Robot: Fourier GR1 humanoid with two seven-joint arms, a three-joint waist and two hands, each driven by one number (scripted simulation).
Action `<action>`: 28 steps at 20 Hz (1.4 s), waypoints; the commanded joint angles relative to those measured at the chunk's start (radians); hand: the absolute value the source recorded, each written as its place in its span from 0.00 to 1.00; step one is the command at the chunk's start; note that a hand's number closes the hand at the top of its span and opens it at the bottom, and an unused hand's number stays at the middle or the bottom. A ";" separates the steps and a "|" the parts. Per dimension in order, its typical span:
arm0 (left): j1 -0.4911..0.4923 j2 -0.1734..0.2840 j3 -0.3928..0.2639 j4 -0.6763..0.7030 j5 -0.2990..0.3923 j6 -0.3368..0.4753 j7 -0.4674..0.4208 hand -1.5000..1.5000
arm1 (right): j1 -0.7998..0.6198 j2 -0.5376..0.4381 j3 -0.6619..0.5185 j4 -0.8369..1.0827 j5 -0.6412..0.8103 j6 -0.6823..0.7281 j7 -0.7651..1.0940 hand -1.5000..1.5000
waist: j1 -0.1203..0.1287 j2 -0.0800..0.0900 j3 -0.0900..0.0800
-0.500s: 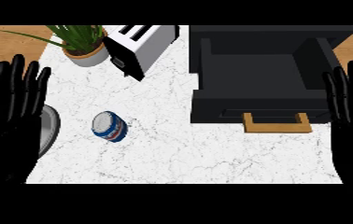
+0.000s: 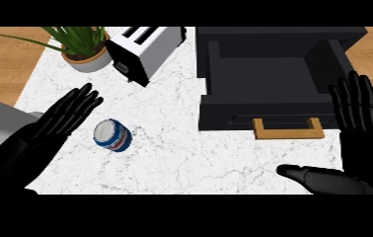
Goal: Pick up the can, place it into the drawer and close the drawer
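The white marbled surface [image 2: 218,157] is filling most of the head view, with wooden strips showing at its far left and right corners. The black drawer [image 2: 273,80] is standing pulled open at the upper right, its dark inside facing up and its wooden handle [image 2: 287,129] sticking out toward the near edge. The left robot hand [image 2: 55,127] is lying over the surface at the left, fingers straight and spread, pointing up and to the right, gripping nothing. The right robot hand [image 2: 353,117] is showing at the right edge beside the drawer's front corner, fingers straight and upright, thumb stretching left along the bottom; it too is holding nothing. A white toaster [image 2: 146,51] is sitting tilted at the top centre, just beside a potted plant [image 2: 84,51] at the upper left. The can [image 2: 112,135] is resting on the surface just right of the left robot hand's fingers, probably not touching them, well apart from the drawer.
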 commanded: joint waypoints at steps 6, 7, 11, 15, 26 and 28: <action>0.019 0.302 0.229 0.157 0.384 -0.318 0.093 0.00 | 0.115 -0.050 -0.121 -0.048 -0.080 0.023 0.103 0.00 | 0.011 -0.008 0.002; 0.016 0.285 0.215 0.226 0.338 -0.367 0.052 0.00 | 0.170 -0.050 -0.135 -0.086 -0.124 0.056 0.078 0.00 | 0.005 -0.008 0.001; 0.013 0.285 0.251 0.207 0.370 -0.389 0.096 0.00 | 0.231 -0.040 -0.168 -0.101 -0.151 0.108 0.036 0.00 | 0.008 -0.008 0.002; -0.007 0.349 0.317 0.294 0.460 -0.463 0.119 0.00 | 0.175 -0.067 -0.232 0.039 -0.186 0.156 -0.042 0.00 | 0.011 -0.007 0.002; 0.014 0.389 0.250 0.276 0.741 -0.277 0.334 0.00 | 0.351 -0.096 -0.389 -0.039 -0.353 0.300 -0.067 0.00 | 0.003 -0.009 0.003; -0.035 0.355 0.205 0.266 0.713 -0.224 0.362 0.00 | 0.352 -0.067 -0.349 -0.049 -0.312 0.307 -0.074 0.00 | 0.003 -0.008 0.002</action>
